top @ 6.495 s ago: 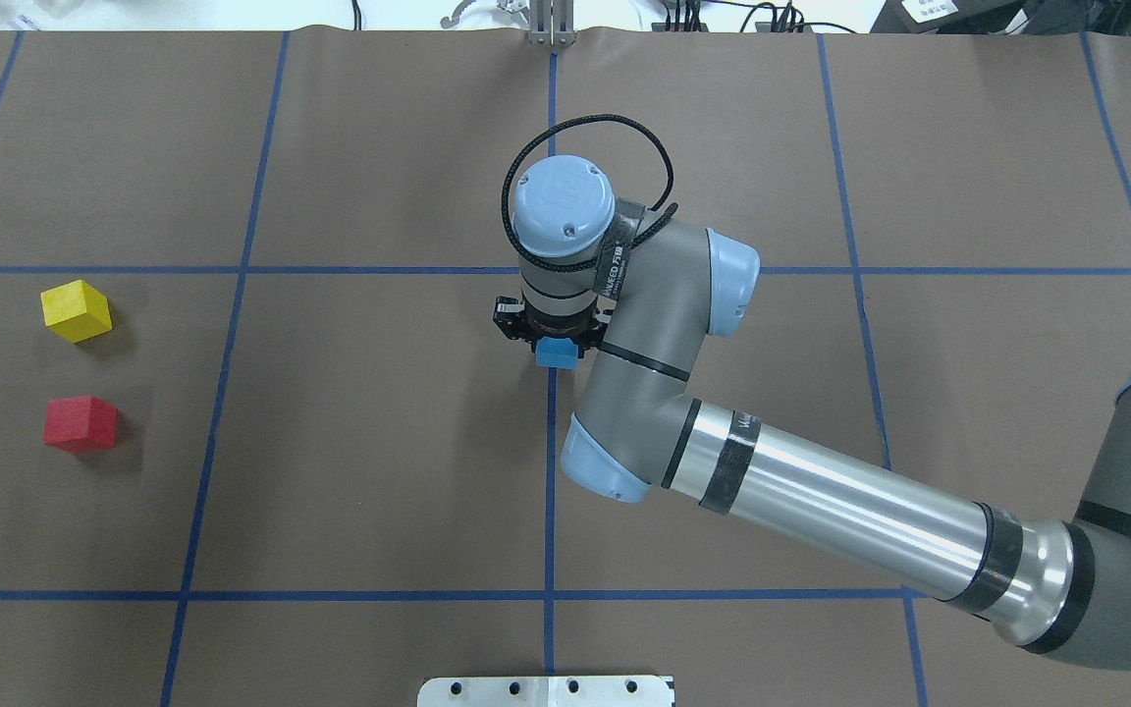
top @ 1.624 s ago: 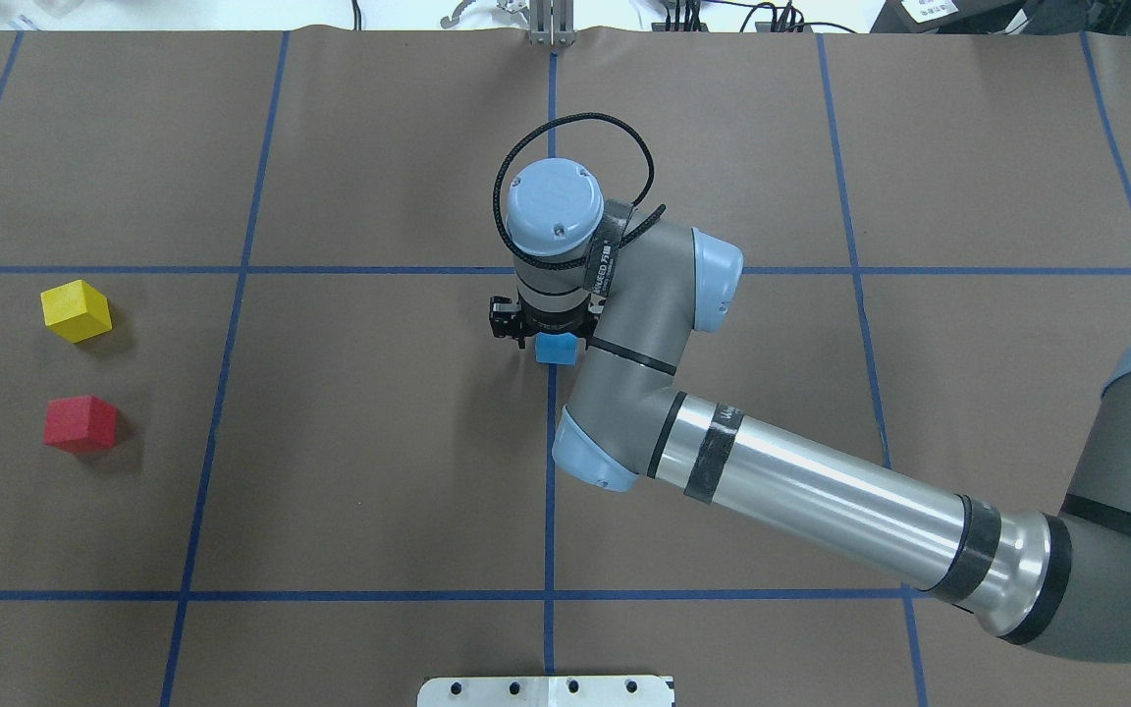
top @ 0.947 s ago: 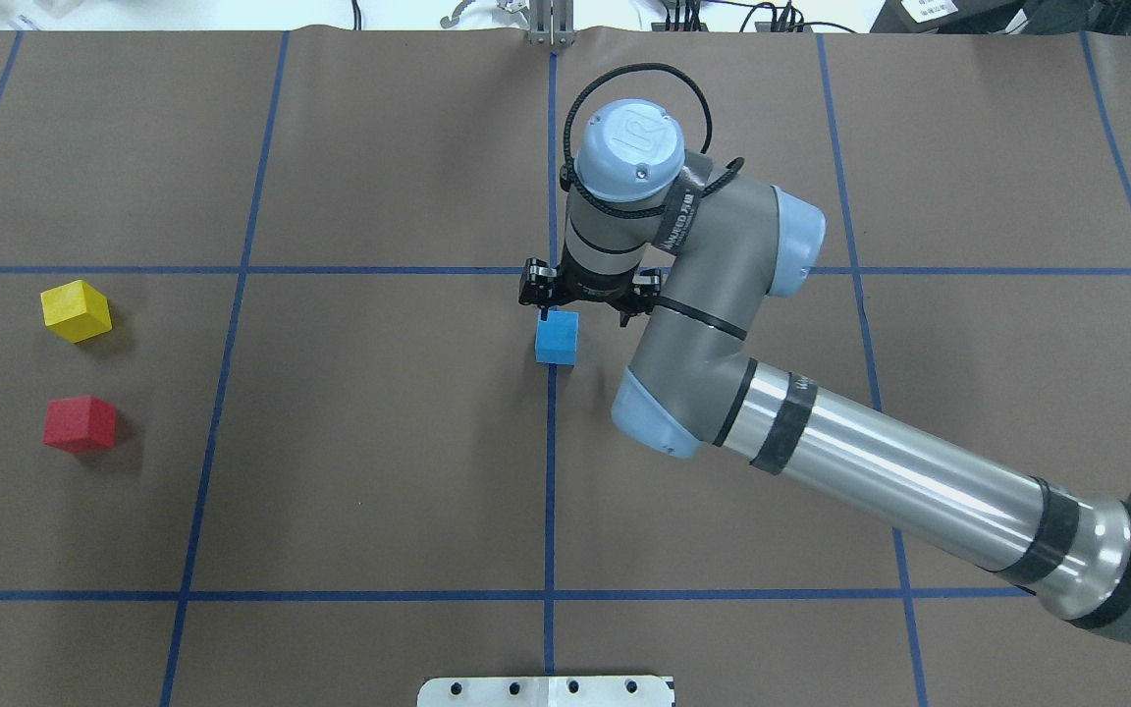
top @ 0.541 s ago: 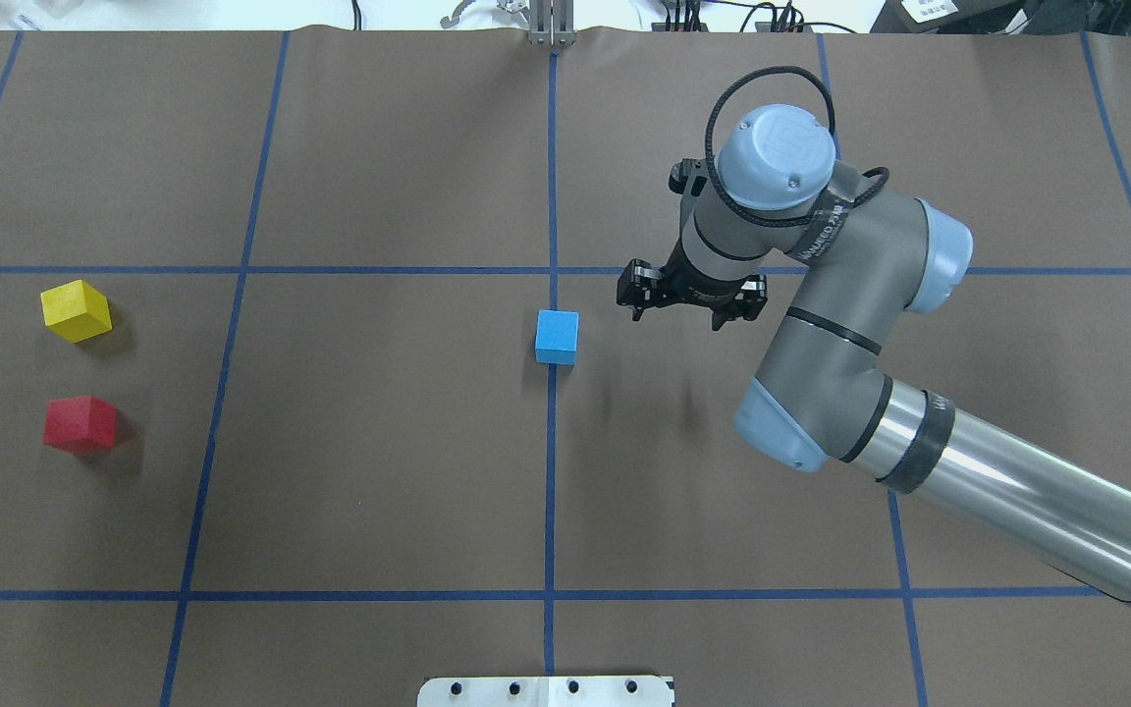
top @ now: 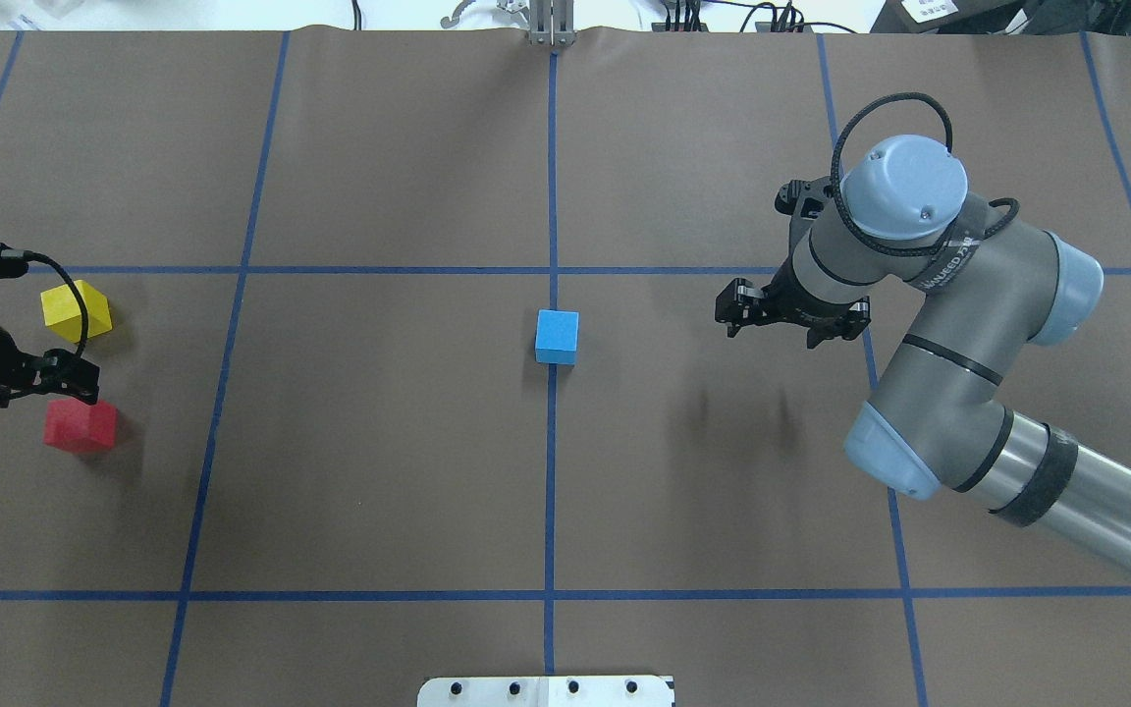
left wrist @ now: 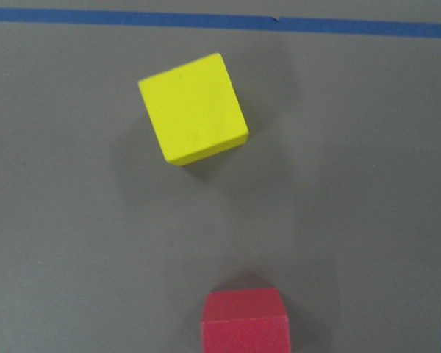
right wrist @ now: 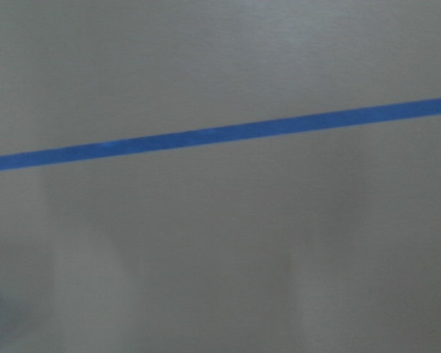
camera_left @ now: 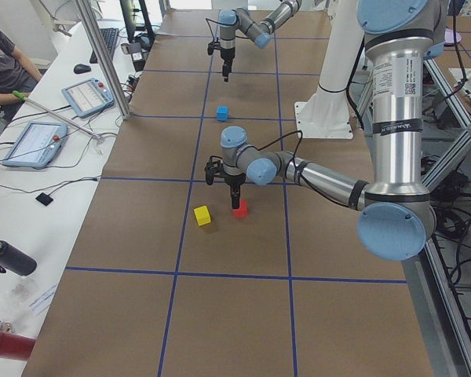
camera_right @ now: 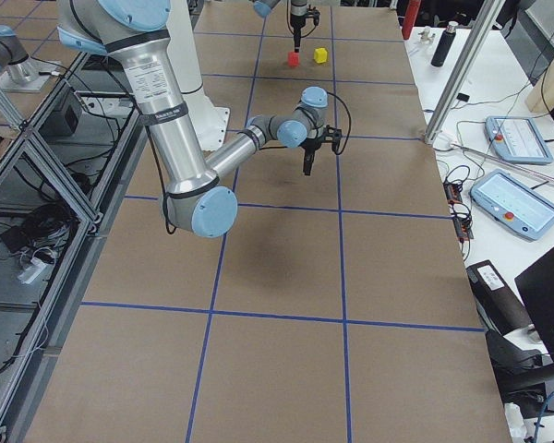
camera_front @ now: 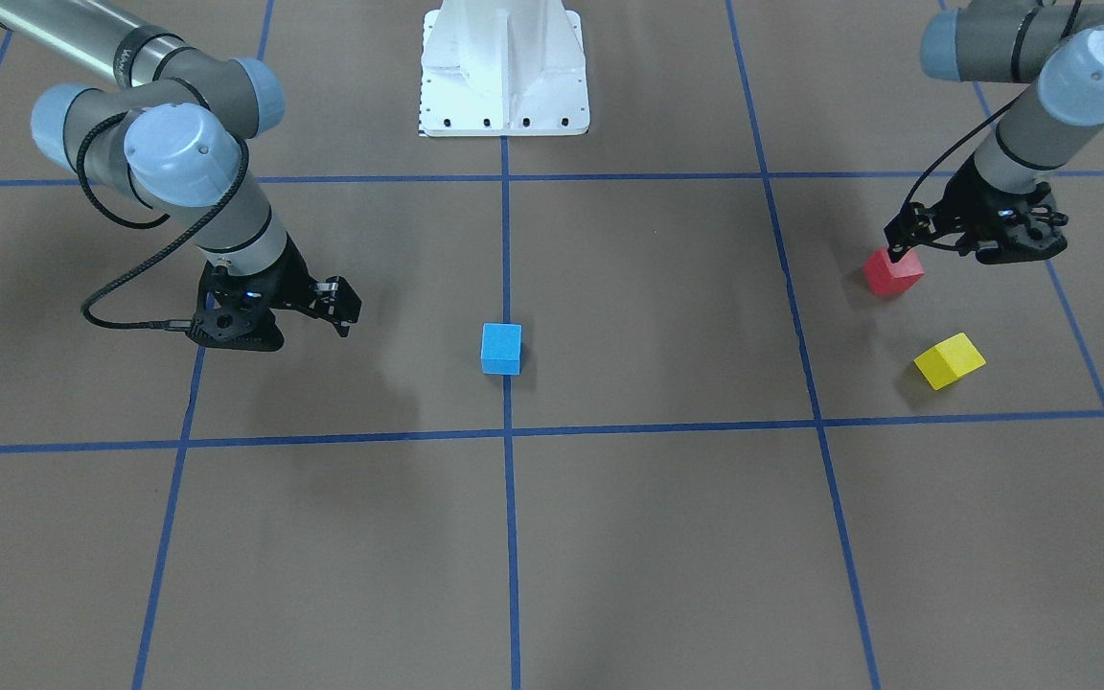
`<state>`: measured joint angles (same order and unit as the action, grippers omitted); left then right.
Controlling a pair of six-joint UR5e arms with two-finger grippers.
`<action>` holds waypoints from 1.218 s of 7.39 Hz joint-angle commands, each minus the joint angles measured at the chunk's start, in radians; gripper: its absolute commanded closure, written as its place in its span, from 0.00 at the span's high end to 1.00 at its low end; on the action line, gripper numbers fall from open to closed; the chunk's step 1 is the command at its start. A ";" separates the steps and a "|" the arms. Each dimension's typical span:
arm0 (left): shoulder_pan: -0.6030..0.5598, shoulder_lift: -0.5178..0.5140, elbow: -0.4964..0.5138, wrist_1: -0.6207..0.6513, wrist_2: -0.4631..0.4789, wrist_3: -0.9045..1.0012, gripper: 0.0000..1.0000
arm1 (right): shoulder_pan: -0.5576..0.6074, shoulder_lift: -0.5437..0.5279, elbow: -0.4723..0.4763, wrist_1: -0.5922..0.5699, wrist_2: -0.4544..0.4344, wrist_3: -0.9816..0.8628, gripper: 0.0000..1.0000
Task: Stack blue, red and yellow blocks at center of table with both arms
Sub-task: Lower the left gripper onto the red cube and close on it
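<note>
The blue block stands alone on the blue tape line at the middle of the table. My right gripper hangs open and empty, well off to the block's right in the overhead view. Close together on the table's left side lie the red block and the yellow block. Open and holding nothing, my left gripper hovers just above the red block.
The white pedestal base stands at the robot's edge of the table. In the left side view a bench with tablets and a seated person lies beyond the far edge.
My right gripper opened, let go of the blue block at the centre, rose and swung away to the right. My left arm came in from the left, over the red block.
</note>
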<state>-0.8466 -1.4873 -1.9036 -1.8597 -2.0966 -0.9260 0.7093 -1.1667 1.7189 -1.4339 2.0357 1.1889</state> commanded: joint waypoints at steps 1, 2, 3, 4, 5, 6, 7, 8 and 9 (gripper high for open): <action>0.047 -0.007 0.038 -0.013 0.012 -0.005 0.99 | 0.005 -0.016 0.005 0.001 0.000 -0.002 1.00; 0.049 -0.002 0.063 -0.065 0.009 0.016 0.99 | 0.005 -0.025 0.005 0.003 -0.003 0.011 1.00; 0.049 0.001 0.110 -0.160 0.001 0.007 0.99 | 0.005 -0.030 0.004 0.033 -0.005 0.015 1.00; 0.049 -0.001 0.116 -0.177 -0.002 0.003 0.99 | 0.005 -0.036 0.002 0.046 -0.005 0.015 1.00; 0.049 -0.001 0.123 -0.179 -0.002 0.003 0.95 | 0.005 -0.036 0.004 0.046 -0.005 0.015 1.00; 0.049 0.001 0.126 -0.179 -0.002 0.001 0.78 | 0.005 -0.034 0.004 0.046 -0.002 0.017 1.00; 0.049 -0.002 0.124 -0.177 -0.002 -0.022 0.26 | 0.009 -0.034 0.008 0.046 -0.002 0.017 1.00; 0.050 -0.008 0.120 -0.173 -0.013 -0.061 0.00 | 0.019 -0.039 0.018 0.044 0.001 0.017 1.00; 0.049 -0.010 0.092 -0.168 -0.031 -0.065 0.00 | 0.021 -0.057 0.019 0.044 0.003 0.017 1.00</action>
<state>-0.7970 -1.4936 -1.7897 -2.0329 -2.1104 -0.9724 0.7252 -1.2087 1.7333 -1.3893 2.0363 1.2056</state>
